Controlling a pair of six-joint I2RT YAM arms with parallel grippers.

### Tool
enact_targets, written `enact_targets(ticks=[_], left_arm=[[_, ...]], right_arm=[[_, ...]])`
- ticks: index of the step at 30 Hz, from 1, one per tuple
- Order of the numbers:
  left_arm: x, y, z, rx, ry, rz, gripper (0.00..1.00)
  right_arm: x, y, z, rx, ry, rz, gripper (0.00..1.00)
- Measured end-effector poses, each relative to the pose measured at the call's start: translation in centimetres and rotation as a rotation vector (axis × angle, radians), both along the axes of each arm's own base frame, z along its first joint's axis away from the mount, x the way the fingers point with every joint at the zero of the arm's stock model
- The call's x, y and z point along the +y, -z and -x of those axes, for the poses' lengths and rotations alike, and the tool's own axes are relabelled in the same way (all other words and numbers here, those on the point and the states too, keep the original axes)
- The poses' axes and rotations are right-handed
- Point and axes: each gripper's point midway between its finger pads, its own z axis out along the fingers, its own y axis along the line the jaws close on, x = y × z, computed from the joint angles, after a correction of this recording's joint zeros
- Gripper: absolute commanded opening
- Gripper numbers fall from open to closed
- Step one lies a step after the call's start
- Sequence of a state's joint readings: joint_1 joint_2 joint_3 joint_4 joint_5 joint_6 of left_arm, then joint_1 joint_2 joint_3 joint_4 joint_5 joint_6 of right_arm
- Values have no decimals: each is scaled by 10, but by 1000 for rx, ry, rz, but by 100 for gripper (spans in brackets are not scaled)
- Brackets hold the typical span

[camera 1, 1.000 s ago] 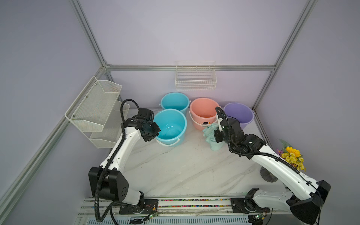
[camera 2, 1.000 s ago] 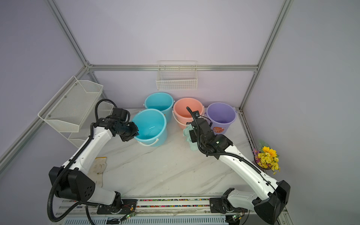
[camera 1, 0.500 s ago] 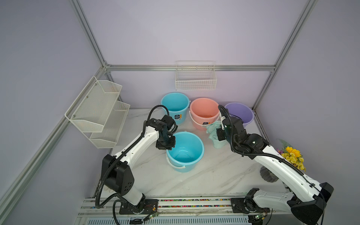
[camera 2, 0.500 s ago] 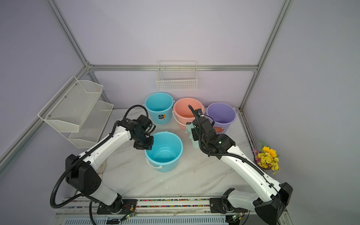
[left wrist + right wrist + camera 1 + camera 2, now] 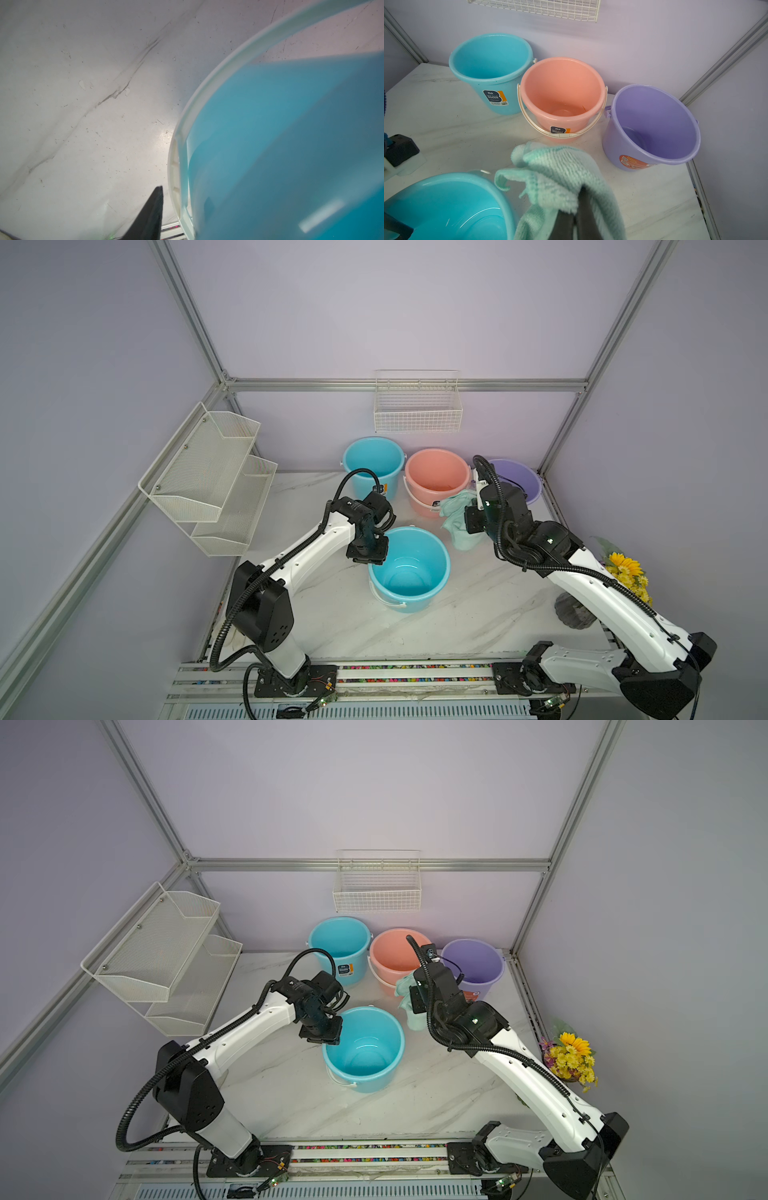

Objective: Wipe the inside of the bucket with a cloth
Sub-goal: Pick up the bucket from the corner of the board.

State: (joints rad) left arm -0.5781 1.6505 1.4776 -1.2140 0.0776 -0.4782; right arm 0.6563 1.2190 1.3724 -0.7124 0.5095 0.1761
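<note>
Finds the bucket (image 5: 419, 572) (image 5: 374, 1048) upright near the middle of the marble table (image 5: 415, 635), mouth up, inner wall glossy in both top views. Poises the left gripper (image 5: 370, 551) (image 5: 322, 1031) over that rim at ten o'clock, counting twelve as the back wall. Shows, in the left wrist view, one dark finger (image 5: 152, 209) just outside the bucket's wall (image 5: 291, 145) and white handle (image 5: 176, 166), a sliver apart from them. Holds those jaws partly spread. Pinches the cloth (image 5: 556, 172) in the right gripper (image 5: 577, 207), fingers pressed together on a bunched fold. Drapes that cloth (image 5: 455, 518) (image 5: 409, 1006) downward from the grip, between one and two o'clock from the bucket, outside its rim and in front of the pink bucket (image 5: 436, 477). Lines up the back wall with a second teal bucket (image 5: 372, 460) at eleven o'clock, the pink one at twelve and a purple bucket (image 5: 515, 481) toward two. Mounts a wire basket (image 5: 417, 414) on the wall at twelve and a mesh shelf (image 5: 208, 472) between nine and ten. Sets yellow flowers (image 5: 627, 576) at the three o'clock edge.
</note>
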Motion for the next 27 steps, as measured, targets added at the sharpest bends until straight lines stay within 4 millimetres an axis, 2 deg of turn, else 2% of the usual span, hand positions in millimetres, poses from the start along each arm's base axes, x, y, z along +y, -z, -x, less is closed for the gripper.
enact_targets(ticks=[8, 13, 24, 27], left_arm=[[0, -14, -1, -31, -1, 15, 38], [4, -20, 4, -32, -5, 11, 32], [6, -21, 6, -28, -10, 8, 19], [6, -21, 6, -28, -10, 7, 18]], right_arm=[[3, 6, -1, 20, -6, 1, 0], [3, 7, -1, 24, -8, 1, 0], [7, 8, 0, 31, -24, -6, 0], [7, 8, 0, 32, -28, -8, 0]])
